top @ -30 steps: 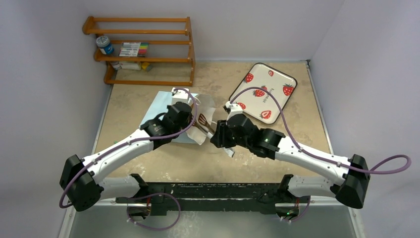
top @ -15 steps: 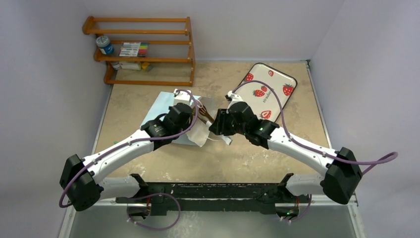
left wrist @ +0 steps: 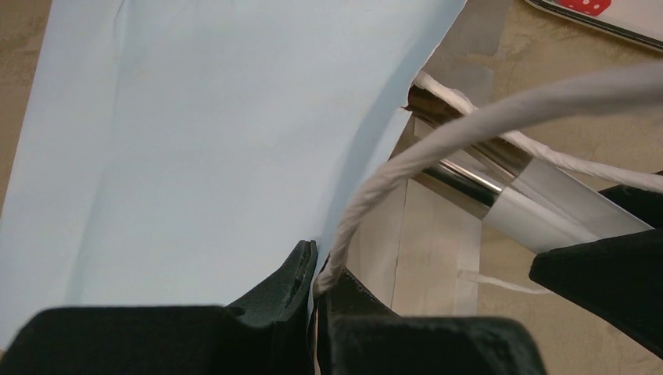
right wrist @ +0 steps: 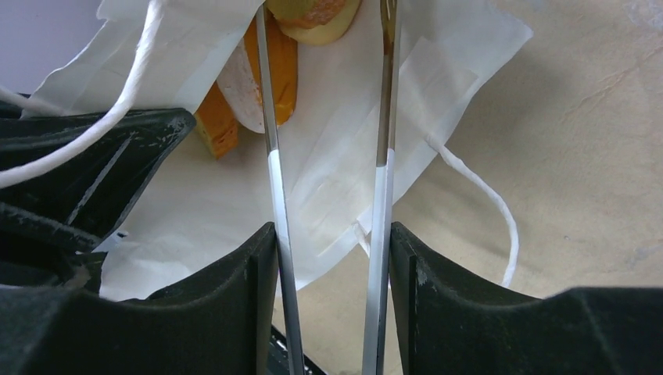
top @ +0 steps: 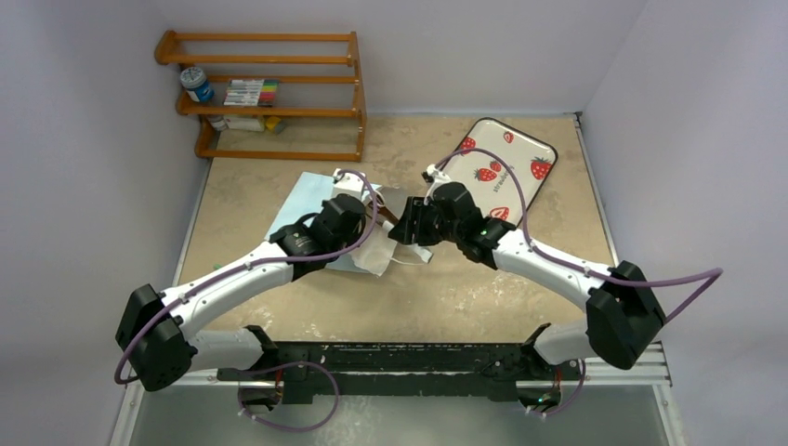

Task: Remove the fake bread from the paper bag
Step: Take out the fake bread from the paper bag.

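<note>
The light blue paper bag [top: 299,200] lies on its side, its white-lined mouth facing right. My left gripper [left wrist: 317,269] is shut on the bag's upper edge beside the white cord handle [left wrist: 438,144]. My right gripper [right wrist: 332,234] is half open on metal tongs [right wrist: 270,156], one tong arm against each finger. The tong tips reach into the bag's mouth. Inside lies the fake bread [right wrist: 283,70]: orange and pale pieces, one just left of the left tong arm, another [right wrist: 317,12] between the tips. From above the tongs [top: 388,216] bridge both grippers.
A white strawberry-print tray [top: 520,149] sits at the back right, just behind the right arm. A wooden shelf [top: 265,93] with a jar and markers stands at the back left. A loose cord handle [right wrist: 485,195] trails on the table to the right of the bag's mouth.
The right arm has moved away from the near edge, pushing the tongs into the bag's mouth, and the tong arms have spread a little. The left gripper keeps its hold on the bag.
</note>
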`<action>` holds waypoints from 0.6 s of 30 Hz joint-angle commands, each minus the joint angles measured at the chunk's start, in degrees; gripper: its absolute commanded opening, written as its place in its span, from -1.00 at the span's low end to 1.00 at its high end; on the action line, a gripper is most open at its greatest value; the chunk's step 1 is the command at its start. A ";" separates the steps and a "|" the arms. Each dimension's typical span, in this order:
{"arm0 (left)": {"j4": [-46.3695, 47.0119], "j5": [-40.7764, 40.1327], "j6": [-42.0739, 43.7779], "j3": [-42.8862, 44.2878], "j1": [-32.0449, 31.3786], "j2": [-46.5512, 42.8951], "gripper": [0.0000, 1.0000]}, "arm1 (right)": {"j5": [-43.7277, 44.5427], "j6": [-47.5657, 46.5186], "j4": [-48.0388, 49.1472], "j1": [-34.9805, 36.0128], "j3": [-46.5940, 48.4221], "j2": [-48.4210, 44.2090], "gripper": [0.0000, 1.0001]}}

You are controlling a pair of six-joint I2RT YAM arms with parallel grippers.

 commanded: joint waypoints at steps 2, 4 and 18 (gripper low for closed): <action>3.27 1.46 0.49 2.15 -0.59 0.03 -1.00 | -4.93 -1.03 7.77 -1.24 0.97 2.70 0.05; 3.23 1.58 0.55 2.17 -0.66 0.24 -1.00 | -5.90 -0.86 9.15 -1.39 0.93 3.49 0.05; 4.97 2.00 0.84 1.86 -0.67 1.45 -1.00 | -2.74 -0.16 9.27 -1.61 -1.83 0.36 -1.00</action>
